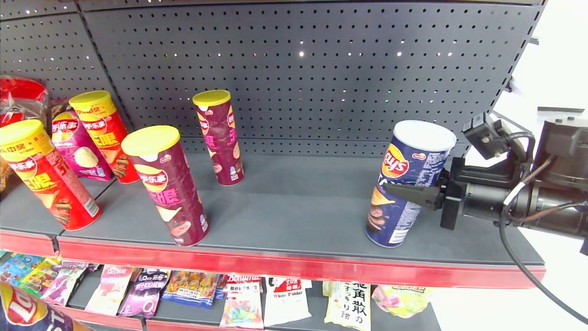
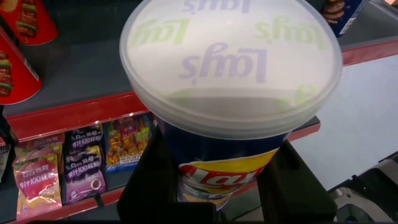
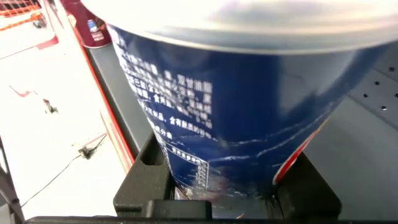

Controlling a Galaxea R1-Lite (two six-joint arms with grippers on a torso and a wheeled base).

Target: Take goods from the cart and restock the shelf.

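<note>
A blue chip can (image 1: 413,156) with a white lid stands slightly tilted at the right of the grey shelf (image 1: 298,202), near its red front edge. My right gripper (image 1: 397,186) comes in from the right and is shut on this can's middle. The right wrist view has the same can (image 3: 236,106) between the two black fingers (image 3: 146,177). A second blue chip can (image 2: 230,56) sits in my left gripper (image 2: 217,186), which is shut on its lower body, out in front of the shelf edge. Part of that can (image 1: 23,312) pokes in at the head view's bottom left corner.
Two purple cans (image 1: 167,184) (image 1: 220,138) and two red cans (image 1: 43,174) (image 1: 103,133) stand on the shelf's left half, with a pink bag (image 1: 78,147) between them. Bare shelf lies between the purple cans and the blue one. Snack bags (image 1: 239,299) fill the lower shelf.
</note>
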